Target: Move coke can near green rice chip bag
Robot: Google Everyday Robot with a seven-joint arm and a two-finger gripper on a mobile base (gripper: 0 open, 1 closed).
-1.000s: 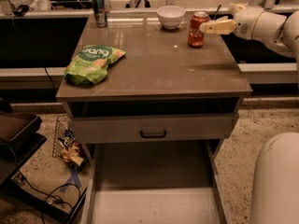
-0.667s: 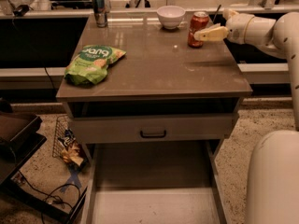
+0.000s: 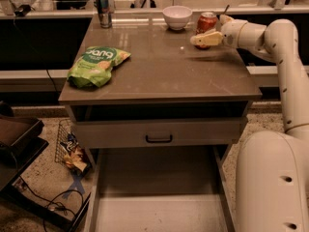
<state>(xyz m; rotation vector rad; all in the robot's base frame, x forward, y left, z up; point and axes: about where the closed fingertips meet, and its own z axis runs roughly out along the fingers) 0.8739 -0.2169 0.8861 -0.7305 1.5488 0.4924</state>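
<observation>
Camera view is showing the hand [image 3: 207,32] sitting at the coke can [image 3: 208,19], which is standing on the bench [image 3: 193,81]. The hand is not gripping yet. The green rice chip bag [image 3: 96,65] is lying well apart from the hand, across the bench.

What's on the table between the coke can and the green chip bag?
Nothing: the camera view shows bare tabletop from the coke can, at the end effector, to the green rice chip bag. The white bowl sits farther back.

Glossy end effector [image 3: 209,33] at metallic can [image 3: 207,21]
</observation>
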